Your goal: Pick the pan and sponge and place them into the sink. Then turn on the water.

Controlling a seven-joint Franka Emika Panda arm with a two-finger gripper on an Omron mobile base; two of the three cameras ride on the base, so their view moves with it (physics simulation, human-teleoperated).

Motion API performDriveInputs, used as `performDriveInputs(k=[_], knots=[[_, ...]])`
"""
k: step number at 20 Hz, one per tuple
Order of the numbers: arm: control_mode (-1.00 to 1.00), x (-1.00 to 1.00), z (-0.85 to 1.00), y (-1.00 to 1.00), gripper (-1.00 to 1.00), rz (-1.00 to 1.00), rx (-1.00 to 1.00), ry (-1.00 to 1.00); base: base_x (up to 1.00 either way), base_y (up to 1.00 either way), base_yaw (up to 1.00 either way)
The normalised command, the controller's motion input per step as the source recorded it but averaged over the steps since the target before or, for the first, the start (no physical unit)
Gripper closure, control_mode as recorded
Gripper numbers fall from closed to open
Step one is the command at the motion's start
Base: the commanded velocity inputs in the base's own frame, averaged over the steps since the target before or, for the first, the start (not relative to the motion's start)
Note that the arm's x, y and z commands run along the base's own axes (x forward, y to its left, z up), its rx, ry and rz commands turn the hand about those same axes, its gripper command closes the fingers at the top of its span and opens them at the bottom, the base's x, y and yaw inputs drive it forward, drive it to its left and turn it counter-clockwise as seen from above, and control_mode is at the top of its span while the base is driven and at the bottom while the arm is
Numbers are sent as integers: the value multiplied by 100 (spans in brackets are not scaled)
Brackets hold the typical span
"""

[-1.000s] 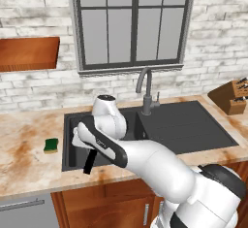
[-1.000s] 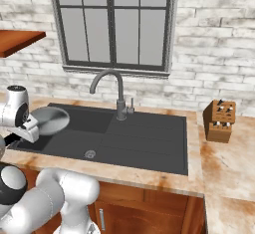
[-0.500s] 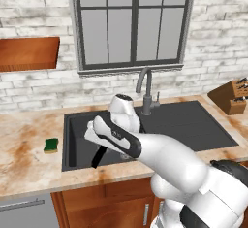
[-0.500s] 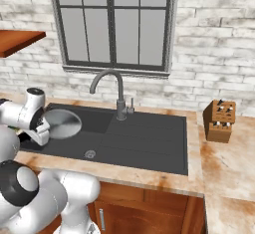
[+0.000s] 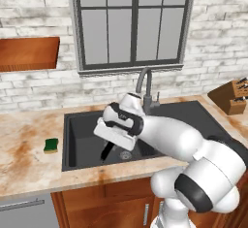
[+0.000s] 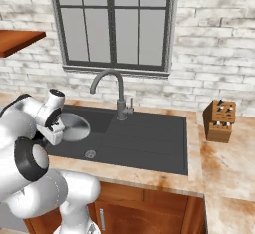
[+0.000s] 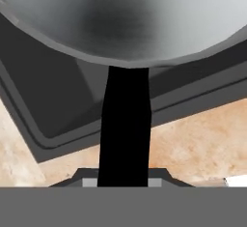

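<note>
The gripper [image 5: 112,139] is clamped on the pan's black handle [image 7: 124,124], and the hand view looks straight up that handle to the shiny grey bowl of the pan [image 7: 120,23] spreading across the top. From the right base view the pan [image 6: 73,127] hangs over the left part of the sink [image 6: 149,143], its round face tilted towards the camera, above the basin with the round drain [image 6: 90,154] just below and in front of it. In the left base view the handle [image 5: 106,150] pokes down out of the hand towards the sink [image 5: 77,147] floor, just beside the drain [image 5: 126,154]; whether the pan touches the basin I cannot tell. The faucet [image 6: 115,91] curves up behind the sink, right of the pan. The sponge [image 5: 51,145], green on top, sits on the counter [image 5: 24,159] just left of the sink, apart from its rim. A knife block [image 6: 219,120] stands on the counter well to the right of the sink.
</note>
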Motion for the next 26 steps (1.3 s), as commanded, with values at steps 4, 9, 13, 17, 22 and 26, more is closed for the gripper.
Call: performDriveInputs(k=[4,9,13,17,22,26], knots=[[-100,49,-19,-19,100,-6,0,12,0,0,0],[-100,60,-21,-19,100,-8,0,13,0,0,0],[-100,63,-23,-10,100,-8,0,13,0,0,0],[-100,58,-29,0,100,-8,0,11,0,0,0],[-100,43,-34,0,100,-8,-9,5,0,0,0],[-100,35,-34,2,100,-9,-20,1,0,0,0]])
